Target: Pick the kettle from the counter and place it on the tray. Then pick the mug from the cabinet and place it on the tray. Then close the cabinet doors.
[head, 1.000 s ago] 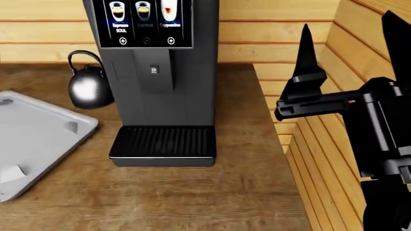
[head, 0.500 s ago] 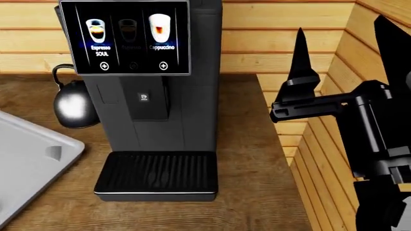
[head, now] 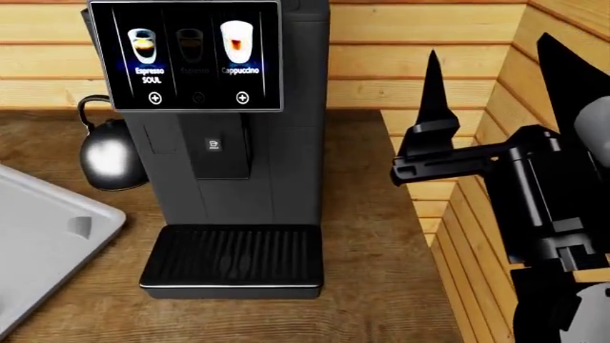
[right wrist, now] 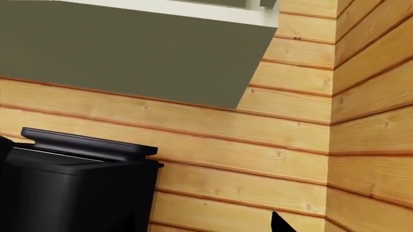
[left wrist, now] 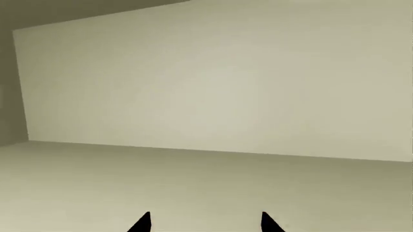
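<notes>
kettle (head: 110,158) on counter (head: 381,286) left of coffee machine (head: 233,143) | tray (head: 38,243) empty | right gripper (head: 496,78) raised, spread wide | left gripper (left wrist: 203,223) parted, holding nothing

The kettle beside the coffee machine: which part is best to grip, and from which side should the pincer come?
Probably the thin arched handle above the kettle, taken from above. The body is round and glossy, so it may slip. The coffee machine hides the kettle's right side, so come from the left, over the tray.
</notes>
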